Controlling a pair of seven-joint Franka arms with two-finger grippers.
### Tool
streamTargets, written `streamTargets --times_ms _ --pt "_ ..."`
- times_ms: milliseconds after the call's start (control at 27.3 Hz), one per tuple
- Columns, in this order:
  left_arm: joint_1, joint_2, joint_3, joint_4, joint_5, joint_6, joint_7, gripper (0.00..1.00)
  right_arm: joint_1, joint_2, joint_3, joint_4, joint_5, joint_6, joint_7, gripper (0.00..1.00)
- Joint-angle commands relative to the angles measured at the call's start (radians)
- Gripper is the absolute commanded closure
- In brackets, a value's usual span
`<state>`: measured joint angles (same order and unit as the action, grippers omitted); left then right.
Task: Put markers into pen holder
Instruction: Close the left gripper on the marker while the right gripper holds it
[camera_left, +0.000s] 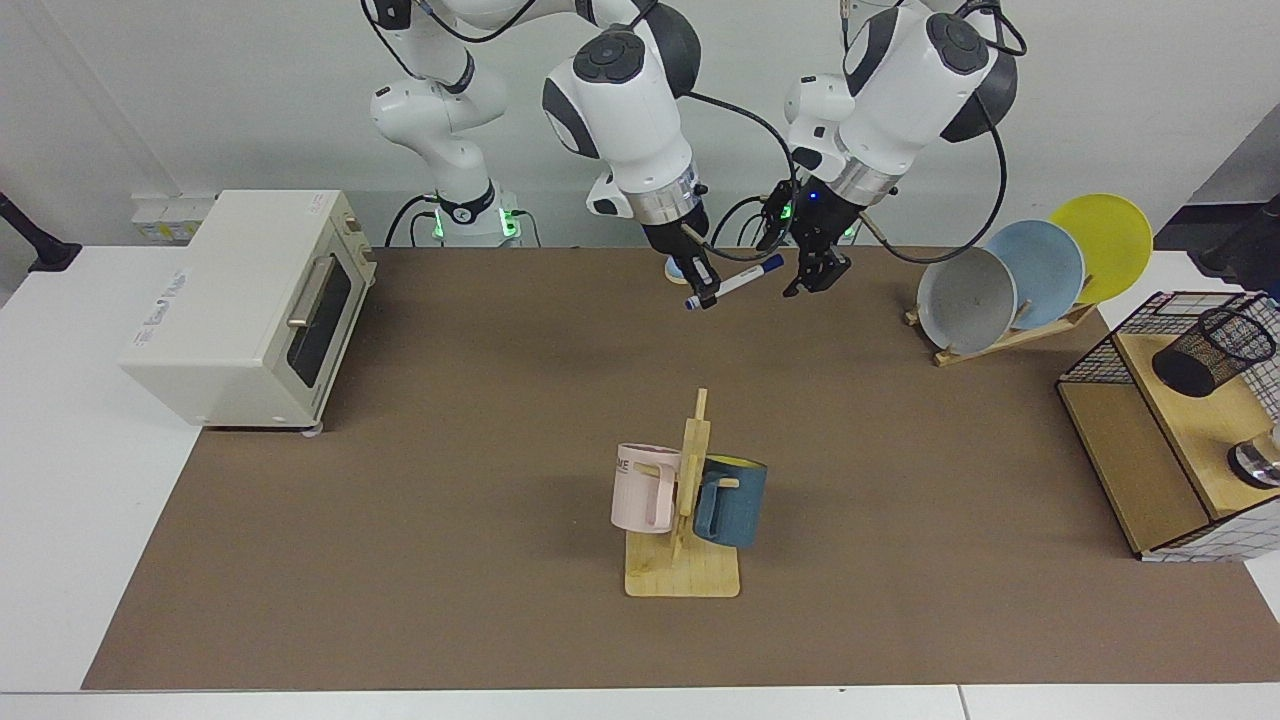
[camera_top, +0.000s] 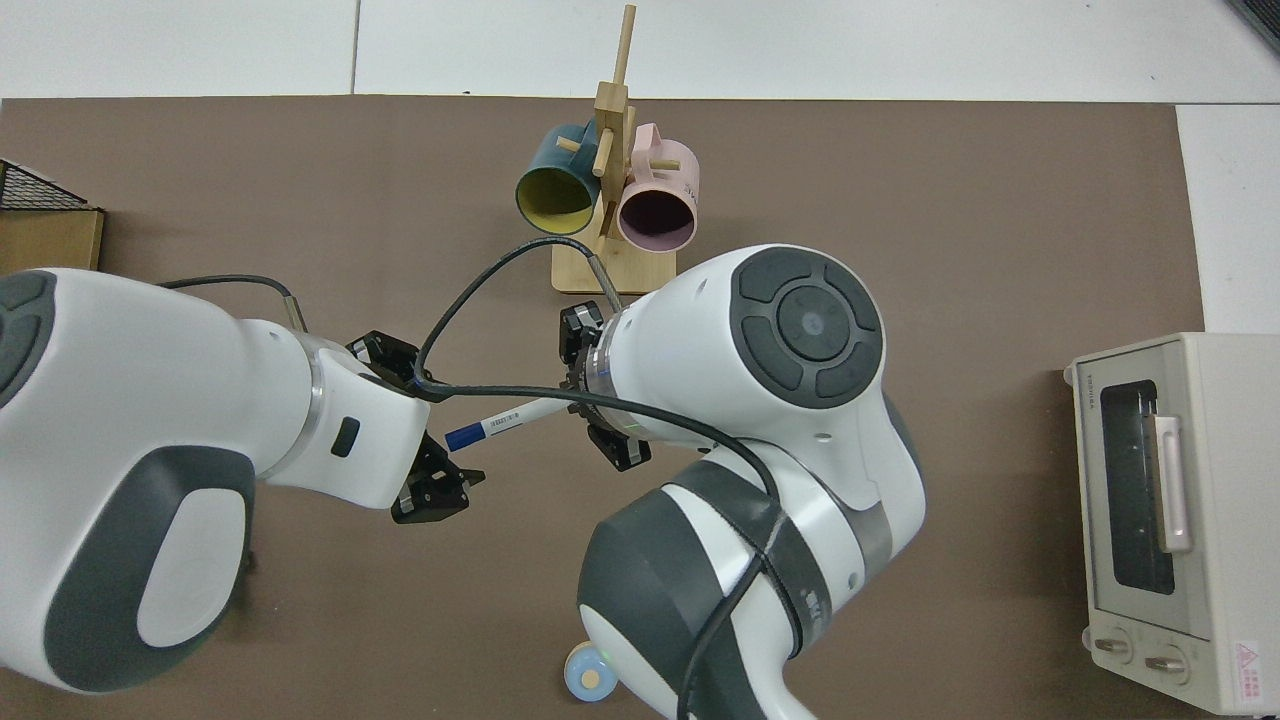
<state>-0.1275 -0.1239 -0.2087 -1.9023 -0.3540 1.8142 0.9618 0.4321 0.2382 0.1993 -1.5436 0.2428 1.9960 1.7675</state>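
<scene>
Marker (camera_left: 736, 281) sits clamped in my right gripper (camera_left: 706, 290) above the table (camera_left: 450, 450), its blue cap just beside my left gripper (camera_left: 812, 277), whose fingers are spread.

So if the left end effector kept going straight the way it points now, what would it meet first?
Most likely the marker's blue cap: the open left end effector points at it from close by. The right end effector holds the marker's other end. Depth is uncertain.

Two robot arms work over one bench (camera_left: 400, 500) holding one marker (camera_left: 735, 282), one pen holder (camera_left: 1212, 350) and one toaster oven (camera_left: 240, 305). Two mugs (camera_left: 645, 487) hang on one stand. Three plates (camera_left: 1040, 265) lean in one rack.
</scene>
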Motion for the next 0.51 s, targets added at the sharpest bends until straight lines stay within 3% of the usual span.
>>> streamTargets --times_ms 0,366,439,476 --pt "-0.014 -0.034 0.006 -0.04 -0.016 0.027 -0.012 0.22 0.002 0.0 -0.003 -0.009 0.049 0.015 0.018 1.0" --pt "-0.014 -0.034 0.005 -0.041 -0.016 0.025 -0.015 0.25 0.004 -0.005 -0.003 -0.023 0.053 0.017 0.017 1.0" --pt "-0.014 -0.034 0.003 -0.041 -0.016 0.025 -0.017 0.31 0.005 -0.007 -0.003 -0.029 0.05 0.018 0.015 1.0" --pt "-0.014 -0.034 0.003 -0.041 -0.016 0.025 -0.024 0.38 0.005 -0.007 -0.003 -0.03 0.05 0.02 0.015 1.0"
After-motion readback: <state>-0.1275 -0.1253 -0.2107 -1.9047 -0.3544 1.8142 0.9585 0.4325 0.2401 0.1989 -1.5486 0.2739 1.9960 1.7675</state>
